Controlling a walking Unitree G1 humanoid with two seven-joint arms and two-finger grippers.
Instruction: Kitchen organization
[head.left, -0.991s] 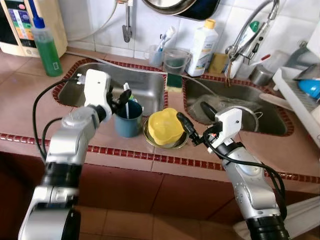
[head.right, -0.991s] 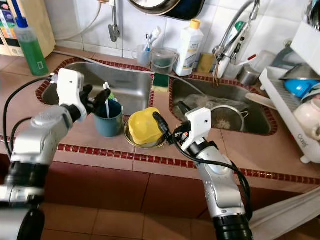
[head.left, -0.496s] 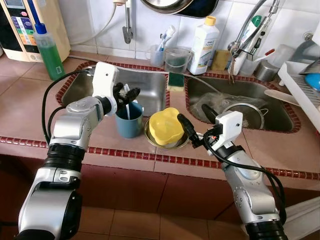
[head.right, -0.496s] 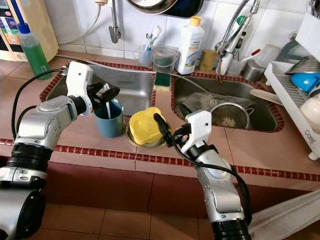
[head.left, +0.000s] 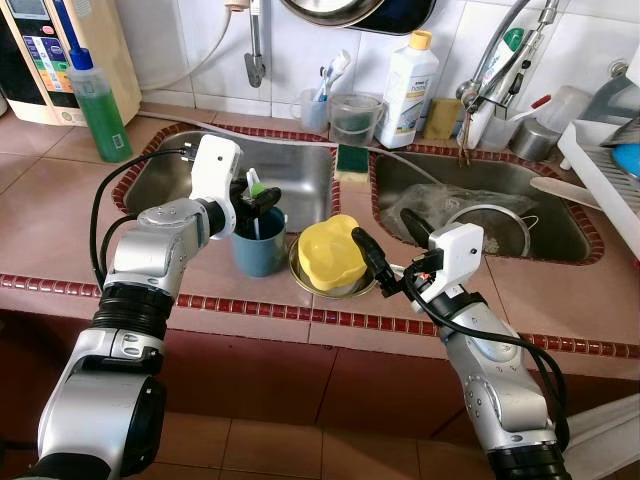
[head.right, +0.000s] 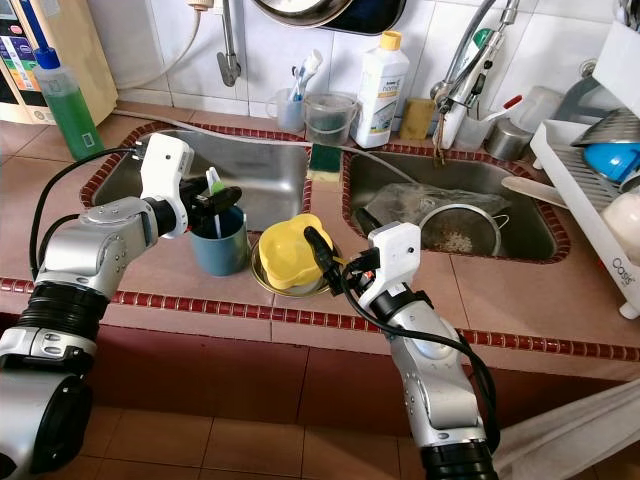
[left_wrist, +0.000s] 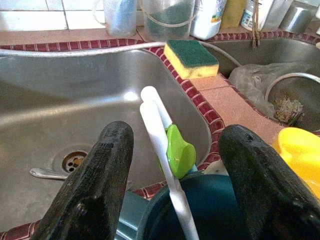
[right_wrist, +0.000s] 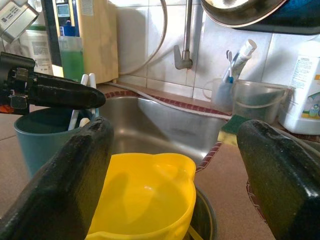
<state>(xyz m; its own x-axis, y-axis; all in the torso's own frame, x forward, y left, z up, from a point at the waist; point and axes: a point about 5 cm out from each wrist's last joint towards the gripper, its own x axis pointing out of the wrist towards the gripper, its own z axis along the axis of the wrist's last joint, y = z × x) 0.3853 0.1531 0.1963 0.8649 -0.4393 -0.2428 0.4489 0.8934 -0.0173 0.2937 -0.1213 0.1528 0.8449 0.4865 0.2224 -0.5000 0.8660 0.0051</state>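
A teal cup stands on the counter in front of the left sink, holding white handles and a green piece. My left gripper hovers open at the cup's rim, its fingers on either side of the white handles without touching them. To the right of the cup, a yellow bowl sits in a metal bowl. My right gripper is open just right of the yellow bowl, which lies to the left of both its fingers, apart from them.
Behind the cup is the left sink; the right sink holds a strainer. A sponge lies on the divider. A green soap bottle, a white bottle, a faucet and a dish rack line the back and right.
My left gripper has swung from the cup's left side to over its rim, fingers now astride the white handles. The head view shifted slightly. The right gripper has hardly moved.
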